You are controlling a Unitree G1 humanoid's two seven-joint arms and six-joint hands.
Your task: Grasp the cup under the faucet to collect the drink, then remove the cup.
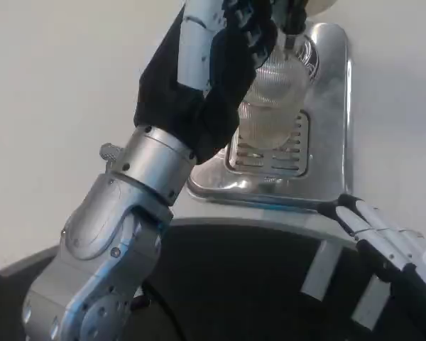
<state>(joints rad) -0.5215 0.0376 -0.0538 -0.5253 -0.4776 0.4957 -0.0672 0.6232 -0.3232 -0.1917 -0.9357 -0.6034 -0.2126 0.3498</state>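
Note:
A clear ribbed plastic cup (273,99) stands upright over the slotted drip grate (270,158) of the steel dispenser base (330,121). The faucet nozzle (291,32) hangs just above its mouth. My left hand (224,50), in a black sleeve with white and black fingers, is open at the cup's upper left and does not hold it. The hand covers much of the cup's left half. My right hand (383,245) sits low at the right, near the table's front edge, fingers stretched out and holding nothing.
The white table (57,106) spreads to the left of the dispenser. My left forearm (121,227) crosses the lower left of the view. A dark curved body edge (255,284) fills the bottom.

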